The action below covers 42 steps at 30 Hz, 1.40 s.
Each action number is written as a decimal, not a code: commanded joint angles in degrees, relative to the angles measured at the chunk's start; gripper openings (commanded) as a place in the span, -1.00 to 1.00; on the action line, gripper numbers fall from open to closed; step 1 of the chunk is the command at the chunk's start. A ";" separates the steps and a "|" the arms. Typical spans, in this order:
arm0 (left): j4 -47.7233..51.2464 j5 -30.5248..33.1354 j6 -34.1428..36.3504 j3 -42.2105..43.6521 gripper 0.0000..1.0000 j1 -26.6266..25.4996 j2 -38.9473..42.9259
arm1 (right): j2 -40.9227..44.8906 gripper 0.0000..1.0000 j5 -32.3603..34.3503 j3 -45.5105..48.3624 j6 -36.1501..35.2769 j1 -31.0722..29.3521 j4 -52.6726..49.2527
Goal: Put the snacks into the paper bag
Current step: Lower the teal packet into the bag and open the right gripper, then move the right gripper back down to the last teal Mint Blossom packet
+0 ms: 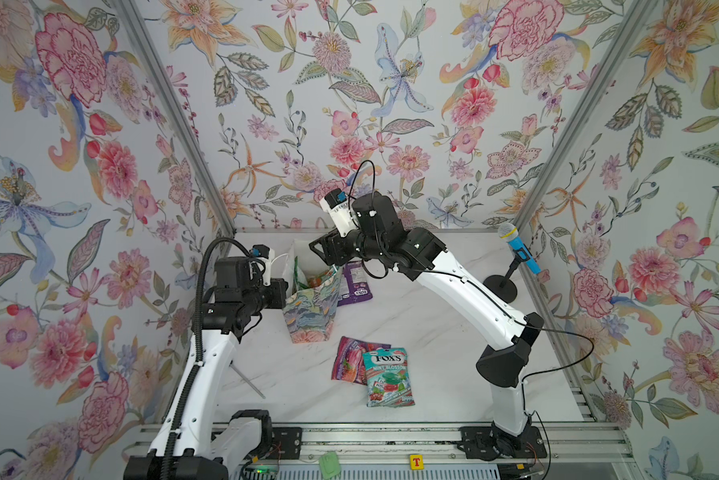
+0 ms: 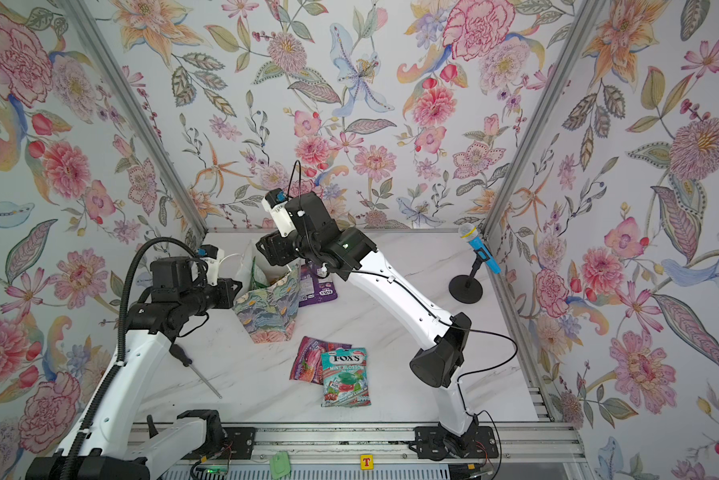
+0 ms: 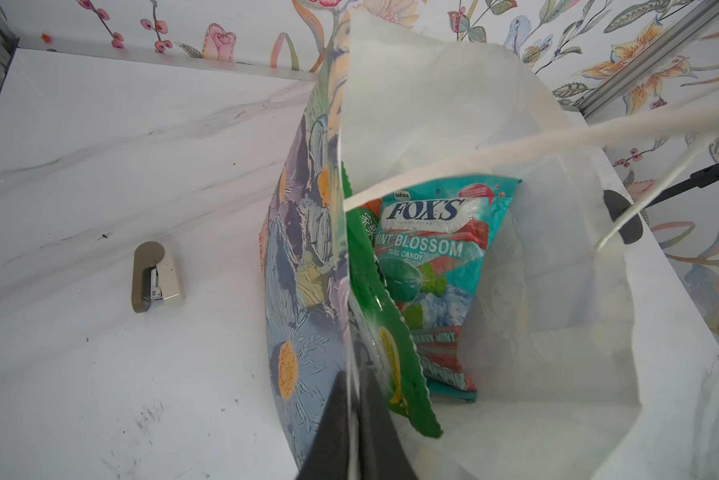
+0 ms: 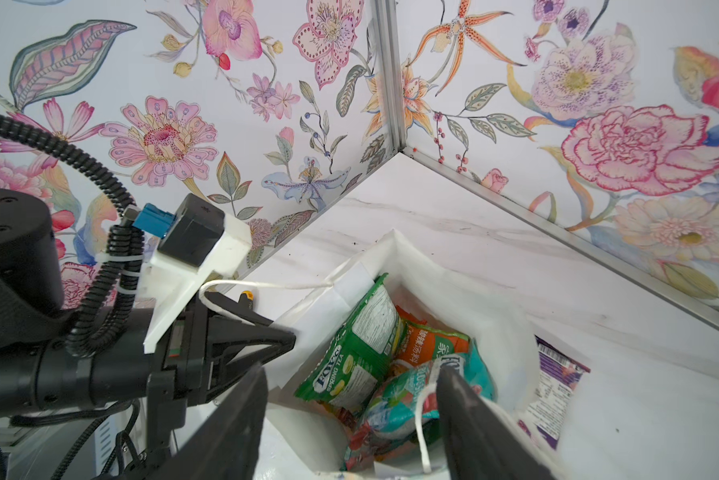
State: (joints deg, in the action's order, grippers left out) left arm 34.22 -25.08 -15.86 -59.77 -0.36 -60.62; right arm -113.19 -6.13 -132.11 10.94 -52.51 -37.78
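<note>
The paper bag (image 1: 310,313) (image 2: 266,316) stands open at the back of the table. My left gripper (image 3: 352,374) is shut on the bag's side wall (image 3: 303,270) at the rim. My right gripper (image 4: 353,372) hangs open over the bag's mouth with a white bag handle between its fingers. Inside the bag lie a teal Mint Blossom snack (image 3: 428,257) (image 4: 399,399), a green Spring Tea one (image 4: 357,345) and an orange one (image 4: 432,345). On the table in front lie a teal snack (image 1: 388,376) and a pink-purple one (image 1: 349,359). A purple snack (image 1: 355,282) lies right of the bag.
A blue toy microphone (image 1: 517,249) on a black stand sits at the back right. A screwdriver (image 1: 247,380) lies near the left arm. A beige stapler (image 3: 156,276) lies left of the bag. Floral walls close in three sides.
</note>
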 commanded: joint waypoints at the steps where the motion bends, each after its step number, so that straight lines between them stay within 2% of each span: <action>1: 2.57 0.76 1.18 0.44 -0.84 0.54 0.30 | 4.81 0.34 1.47 4.41 0.87 0.68 1.90; 10: 2.28 0.78 1.01 0.53 -0.84 0.60 0.23 | 21.10 0.36 2.87 34.90 8.30 3.02 14.02; 14: 1.91 0.74 0.83 0.54 -0.84 0.62 0.00 | 29.05 0.36 4.34 51.20 13.88 4.29 17.46; 22: 1.80 0.62 0.57 0.83 -0.84 0.62 0.19 | 41.46 0.36 7.36 76.74 26.78 3.85 19.30; 31: 1.92 0.78 0.31 0.88 -0.84 0.62 0.52 | 47.42 0.38 11.02 91.84 41.45 -3.83 19.80; 39: 1.96 0.56 0.30 0.64 -0.84 0.63 0.25 | 45.95 0.57 13.19 96.93 50.95 -12.43 21.79; 42: 1.74 0.66 0.30 0.71 -0.84 0.62 0.37 | 45.07 0.57 13.95 98.89 54.49 -14.81 23.28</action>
State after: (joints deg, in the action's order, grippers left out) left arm 34.20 -25.08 -15.88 -59.77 -0.32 -60.62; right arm -67.09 5.65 -35.03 59.68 -65.87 -16.34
